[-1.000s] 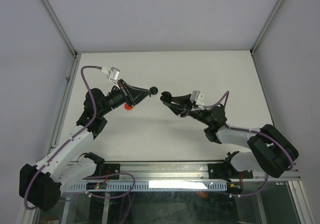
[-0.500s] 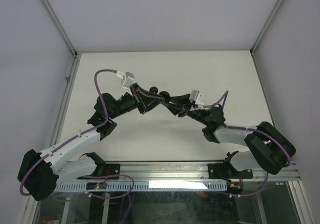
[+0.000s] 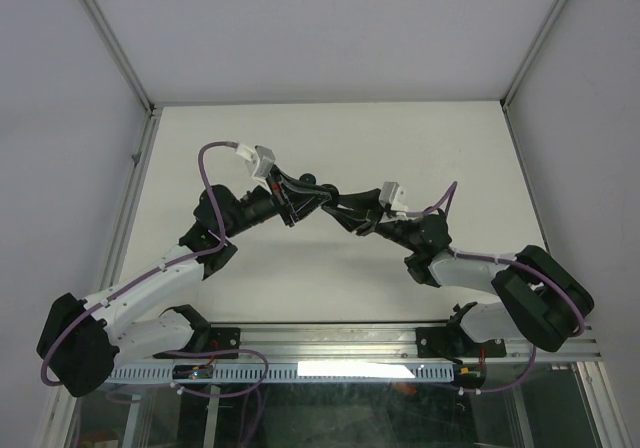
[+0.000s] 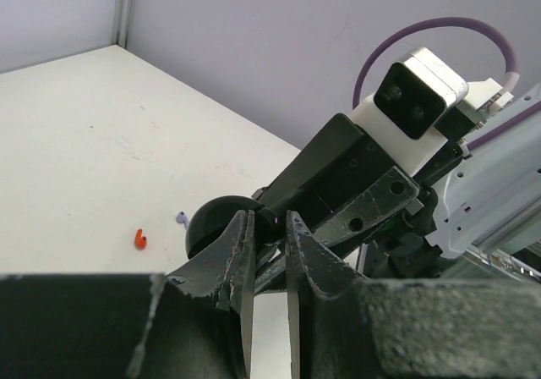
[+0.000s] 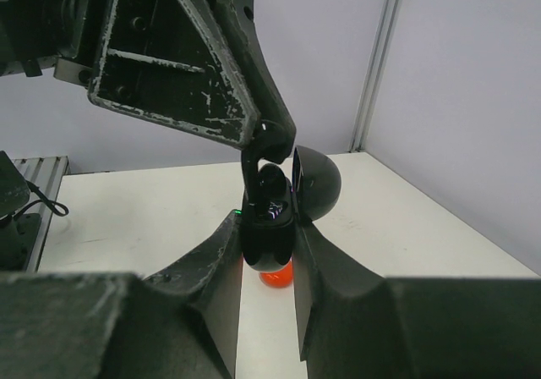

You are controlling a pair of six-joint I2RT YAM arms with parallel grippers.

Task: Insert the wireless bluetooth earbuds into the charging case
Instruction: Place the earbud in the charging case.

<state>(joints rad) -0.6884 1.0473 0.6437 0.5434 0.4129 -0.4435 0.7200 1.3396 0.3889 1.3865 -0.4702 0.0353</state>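
Left claw (image 4: 269,227) pinches glossy black earbud (image 5: 254,166), stem-down at open black case (image 5: 269,245). The round case, domed lid up, sits clamped in right claw (image 5: 266,227). Red earbud (image 4: 141,240) and lilac earbud (image 4: 181,219) lie on matte white desk (image 4: 84,142).

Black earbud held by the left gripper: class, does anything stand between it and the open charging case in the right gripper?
Nothing visible does. The black earbud, pinched by the left gripper, hangs right above the open charging case; its lid stands tilted aside.
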